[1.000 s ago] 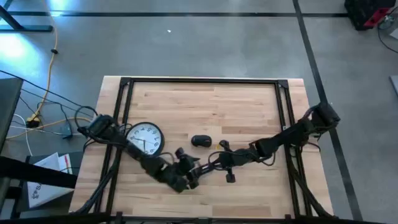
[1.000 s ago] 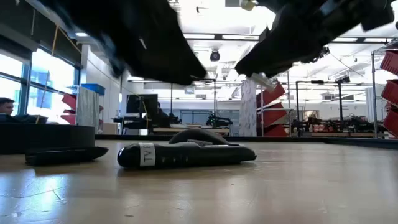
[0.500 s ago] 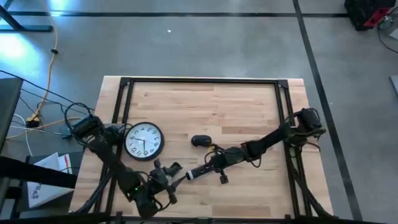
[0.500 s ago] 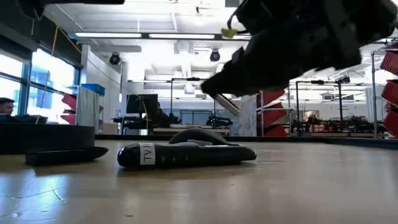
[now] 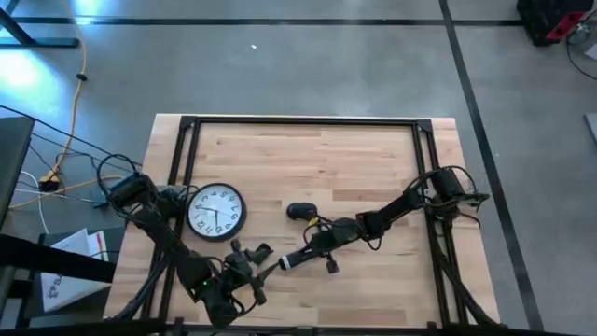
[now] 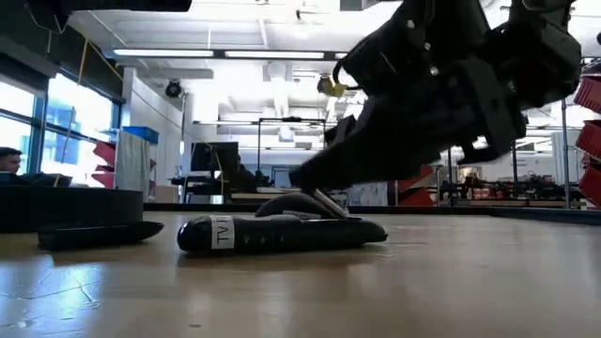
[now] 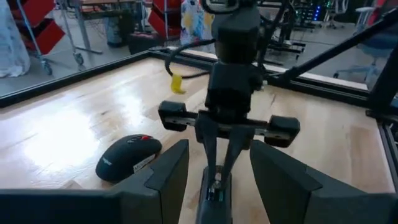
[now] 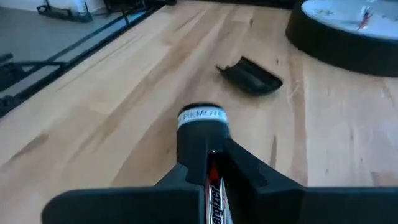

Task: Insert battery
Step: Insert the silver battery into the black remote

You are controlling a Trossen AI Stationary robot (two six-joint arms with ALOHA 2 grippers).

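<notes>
Right gripper [image 8: 211, 163] presses a cylindrical battery [image 8: 214, 193] into the slim black remote [image 8: 200, 129].

Right gripper [image 5: 303, 258] low, fingers [image 7: 210, 140] narrowed to a slim gap; left gripper [image 5: 244, 269] spread wide opposite.

You can't see the battery [image 8: 214, 198] whole: the right gripper's [image 8: 211, 163] fingers cover its sides and the frame's edge cuts its label. The remote shows from end to end in the low view. The clock [image 8: 347, 28] is cropped at the edge.
</notes>
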